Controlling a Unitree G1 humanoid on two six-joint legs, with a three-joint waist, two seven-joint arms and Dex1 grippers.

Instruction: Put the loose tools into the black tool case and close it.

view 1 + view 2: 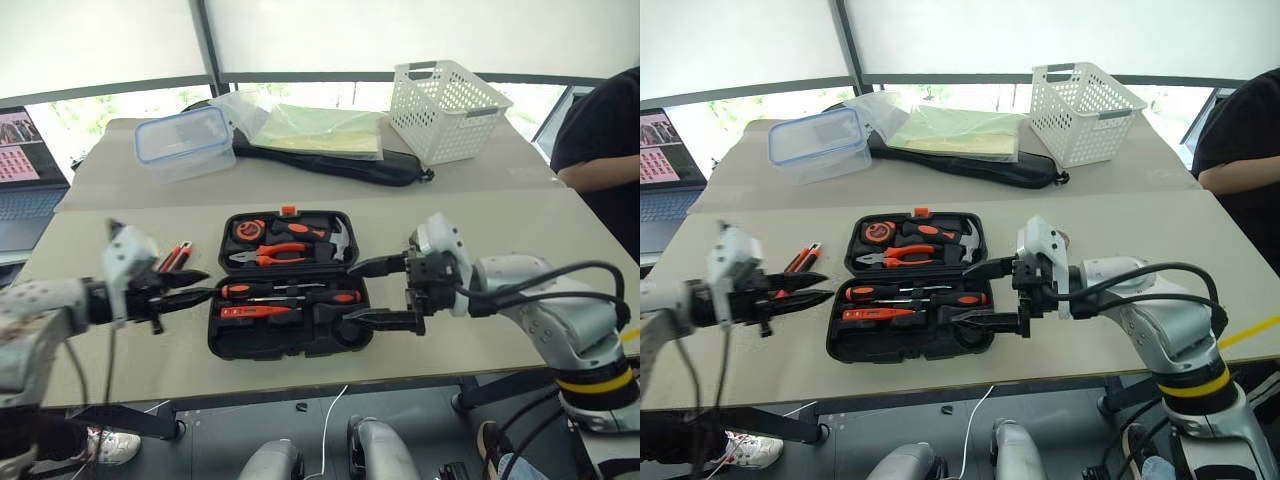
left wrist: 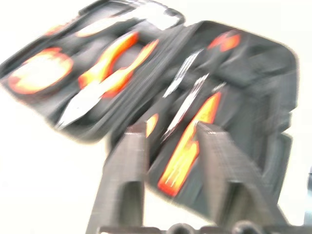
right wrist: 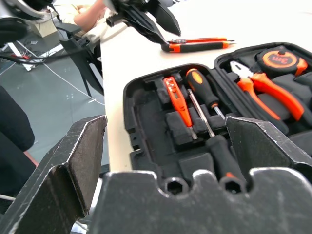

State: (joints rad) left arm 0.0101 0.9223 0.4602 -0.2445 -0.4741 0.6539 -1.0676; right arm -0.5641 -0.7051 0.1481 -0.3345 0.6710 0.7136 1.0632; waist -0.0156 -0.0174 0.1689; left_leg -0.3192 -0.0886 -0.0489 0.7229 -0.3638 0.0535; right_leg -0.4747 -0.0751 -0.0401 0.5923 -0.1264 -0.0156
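Observation:
The black tool case (image 1: 225, 345) lies open in the middle of the table. Its far half holds a tape measure, pliers and a hammer. Its near half holds two screwdrivers (image 1: 290, 292) and a flat orange tool (image 1: 250, 312). A black-and-orange utility knife (image 1: 173, 258) lies on the table left of the case, with a slim orange tool (image 3: 200, 40) beside it. My left gripper (image 1: 187, 287) hovers just left of the case, near the knife, open and holding nothing. At the case's right edge my right gripper (image 1: 385, 293) is wide open and empty.
At the back stand a white basket (image 1: 445, 105), a clear lidded box (image 1: 185, 143) and a long black bag (image 1: 390, 170) under plastic sheets. A laptop (image 1: 20, 170) sits far left. A person's arm (image 1: 600, 175) rests at the right edge.

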